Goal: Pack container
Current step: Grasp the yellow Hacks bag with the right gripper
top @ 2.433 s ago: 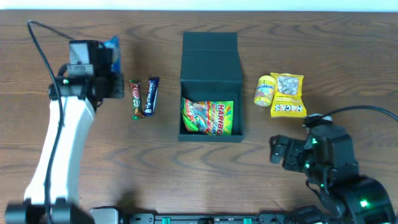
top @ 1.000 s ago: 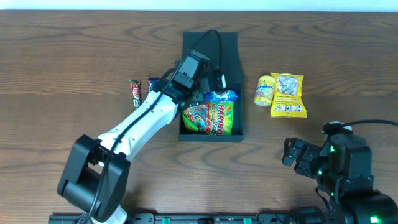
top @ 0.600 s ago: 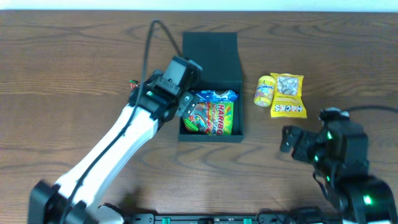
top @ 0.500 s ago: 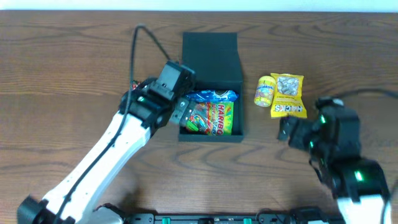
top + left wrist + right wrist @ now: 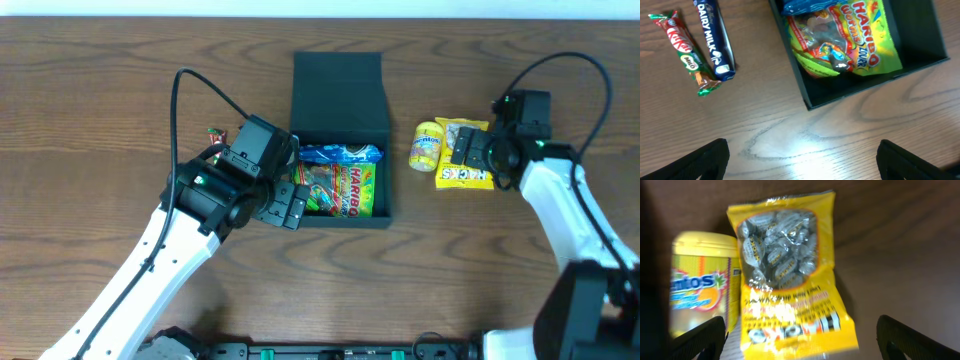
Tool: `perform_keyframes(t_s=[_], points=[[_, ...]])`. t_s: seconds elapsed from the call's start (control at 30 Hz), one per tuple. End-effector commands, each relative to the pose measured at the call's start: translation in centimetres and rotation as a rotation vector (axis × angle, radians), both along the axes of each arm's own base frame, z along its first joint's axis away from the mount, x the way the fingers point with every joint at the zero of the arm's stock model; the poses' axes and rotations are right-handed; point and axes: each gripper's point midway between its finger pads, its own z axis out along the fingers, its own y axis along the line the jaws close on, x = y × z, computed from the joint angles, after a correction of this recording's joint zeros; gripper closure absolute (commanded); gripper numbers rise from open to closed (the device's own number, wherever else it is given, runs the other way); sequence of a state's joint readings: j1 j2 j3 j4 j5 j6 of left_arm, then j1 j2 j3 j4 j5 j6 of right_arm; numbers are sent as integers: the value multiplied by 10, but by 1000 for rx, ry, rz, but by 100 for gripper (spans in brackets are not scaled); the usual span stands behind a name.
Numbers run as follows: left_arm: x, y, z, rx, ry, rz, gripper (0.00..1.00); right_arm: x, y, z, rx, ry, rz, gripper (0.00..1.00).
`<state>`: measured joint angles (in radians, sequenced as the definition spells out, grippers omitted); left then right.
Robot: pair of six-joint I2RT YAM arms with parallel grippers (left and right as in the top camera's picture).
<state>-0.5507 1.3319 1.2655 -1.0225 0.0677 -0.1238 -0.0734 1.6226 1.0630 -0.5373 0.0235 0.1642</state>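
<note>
Left gripper (image 5: 288, 205): fingers wide, empty, by container (image 5: 340, 222) 8 o'clock corner. Container mid-table, lid (image 5: 338, 85) back toward 12; Haribo bag (image 5: 335, 188), blue packet (image 5: 340, 154) inside. KitKat (image 5: 685, 50), Dairy Milk (image 5: 715, 40) at its 9. Right gripper (image 5: 465, 152): fingers wide, empty, over Hacks bag (image 5: 790, 280) at container's 3. Likely step: grab bag. Pinch across middle, clear of Mentos tub (image 5: 702, 280) against bag's 9 side; lift above wall before crossing.

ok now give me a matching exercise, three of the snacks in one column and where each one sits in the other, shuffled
1. green and yellow plastic Haribo bag
2. red foil KitKat bar
3. yellow plastic Hacks sweets bag

A. right of the dark teal square container, beside the yellow tub
B. left of the container, beside the blue chocolate bar
C. inside the container

Pairs: 1-C, 2-B, 3-A
</note>
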Motion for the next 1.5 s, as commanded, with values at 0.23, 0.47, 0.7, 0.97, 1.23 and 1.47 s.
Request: perform_keyframes(t_s=[0.23,0.47,0.7,0.97,1.23,1.47], points=[[1,-2,8,-26,-15,7,5,6,2,-65,-29,133,130,10],[1,-2,8,-26,-15,7,5,6,2,-74,-27,150,130,82],[1,-2,7,-26,-14,8,5,2,1,-34,-27,126,113,99],[1,-2,8,-29,-13,13,5,-10,27,90,37,-110,98,99],[6,-5,10,-84,-7,125,5,-54,144,127,294,-133,257,99],[-7,3,40,-141,-84,127,5,-70,213,93,325,-14,302,99]])
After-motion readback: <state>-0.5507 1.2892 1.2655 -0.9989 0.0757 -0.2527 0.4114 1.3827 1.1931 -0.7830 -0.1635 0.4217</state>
